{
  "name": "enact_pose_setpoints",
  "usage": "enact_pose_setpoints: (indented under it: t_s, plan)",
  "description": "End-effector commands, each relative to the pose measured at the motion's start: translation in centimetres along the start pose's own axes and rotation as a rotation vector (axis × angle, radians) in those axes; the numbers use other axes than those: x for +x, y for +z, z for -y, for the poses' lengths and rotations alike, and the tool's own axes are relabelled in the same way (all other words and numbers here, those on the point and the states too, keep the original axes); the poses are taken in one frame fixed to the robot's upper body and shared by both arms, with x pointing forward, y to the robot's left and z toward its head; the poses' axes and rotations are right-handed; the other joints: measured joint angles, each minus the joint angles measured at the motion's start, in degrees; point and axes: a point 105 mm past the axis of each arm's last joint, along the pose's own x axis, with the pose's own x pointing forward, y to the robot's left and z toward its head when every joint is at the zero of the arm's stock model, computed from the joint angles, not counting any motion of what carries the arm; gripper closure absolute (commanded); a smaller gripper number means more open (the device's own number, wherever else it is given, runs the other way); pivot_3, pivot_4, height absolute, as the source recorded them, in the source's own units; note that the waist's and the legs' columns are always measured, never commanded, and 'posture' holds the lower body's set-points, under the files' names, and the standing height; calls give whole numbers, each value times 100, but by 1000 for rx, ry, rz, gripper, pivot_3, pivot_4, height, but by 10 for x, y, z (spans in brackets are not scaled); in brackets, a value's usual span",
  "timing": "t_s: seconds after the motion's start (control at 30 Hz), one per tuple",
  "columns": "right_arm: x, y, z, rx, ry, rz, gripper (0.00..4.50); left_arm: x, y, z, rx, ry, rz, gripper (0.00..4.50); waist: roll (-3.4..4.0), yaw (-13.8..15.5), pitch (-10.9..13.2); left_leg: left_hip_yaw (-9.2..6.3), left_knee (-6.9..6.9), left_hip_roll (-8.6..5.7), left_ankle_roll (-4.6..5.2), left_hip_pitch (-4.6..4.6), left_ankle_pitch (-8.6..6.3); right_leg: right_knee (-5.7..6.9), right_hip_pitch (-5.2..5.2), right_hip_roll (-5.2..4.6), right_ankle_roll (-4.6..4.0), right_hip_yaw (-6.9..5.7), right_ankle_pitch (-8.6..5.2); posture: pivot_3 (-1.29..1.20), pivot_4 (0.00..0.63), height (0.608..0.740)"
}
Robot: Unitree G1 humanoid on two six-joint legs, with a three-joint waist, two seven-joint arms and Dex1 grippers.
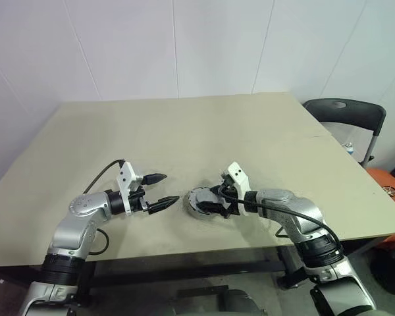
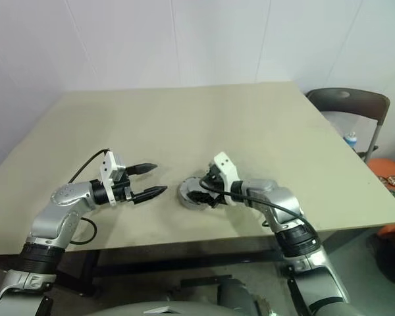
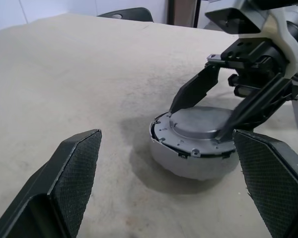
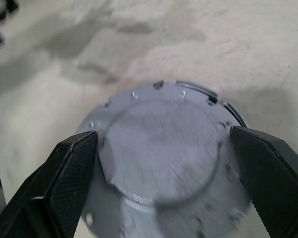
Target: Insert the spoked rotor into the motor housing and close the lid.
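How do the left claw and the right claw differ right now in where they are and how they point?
The left claw hangs over bare table, apart from the motor housing; the right claw straddles the closed lid on that housing. The left claw points nearly level toward the housing; the right claw tilts down onto it. Both are open and hold nothing.

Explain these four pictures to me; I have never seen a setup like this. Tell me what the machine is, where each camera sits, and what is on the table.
This is a humanoid robot with two arms, each ending in a gripper of two black fingers. Two pictures look down from its head; the other two come from cameras on its wrists. On the beige table sits a round grey metal motor housing, its flat silver-grey lid down on top. The right gripper stands open over the lid, fingertips at its edge, gripping nothing. The left gripper hangs open beside the housing, empty.
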Motion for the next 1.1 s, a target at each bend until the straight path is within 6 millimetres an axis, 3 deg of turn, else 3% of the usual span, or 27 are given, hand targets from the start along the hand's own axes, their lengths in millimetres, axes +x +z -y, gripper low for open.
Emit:
enact_pose_setpoints:
  t_s: [0.03, 0.2, 0.7, 0.8, 0.87, 1.1]
  plan:
    - [5, -24, 0, -14, -2, -93, 26, 0, 12, -3, 39, 6, 25, 0, -1, -6, 0, 0, -1, 0, 0, -2, 0, 0, 3, 0, 1, 0, -1, 0, 0, 740]
    - [8, -9, 0, -9, -4, -24, 26, 0, 14, -2, 43, 5, 27, 0, -2, -16, 0, 1, 0, 0, 0, 0, 0, 2, 10, 2, 2, 1, -2, 0, 0, 740]
    - [15, -12, -8, -41, 5, -36, 26, -3, 17, -10, 58, 35, 29, 0, -1, -16, 1, 0, -3, 2, 0, -1, 0, 1, 7, 3, 2, 1, -2, 0, 0, 740]
    - [17, -8, -6, -32, -5, -13, 537, -7, 17, -13, 65, 58, 30, 0, 0, -18, 1, 0, -3, 3, 0, -1, 0, 2, 7, 4, 2, 1, -2, 0, 0, 740]
    - [18, -6, -5, -34, -6, -7, 1203, -8, 17, -15, 66, 68, 31, 0, -1, -18, 2, 0, -3, 3, 0, 0, 0, 2, 7, 4, 2, 1, -2, 0, 0, 740]
    - [21, -1, 8, -70, -88, -1, 1234, -9, 17, -17, 66, 77, 32, 0, -2, -49, 2, 1, -2, 3, -4, 3, 2, 3, 9, 5, 2, 2, -3, 0, 0, 740]
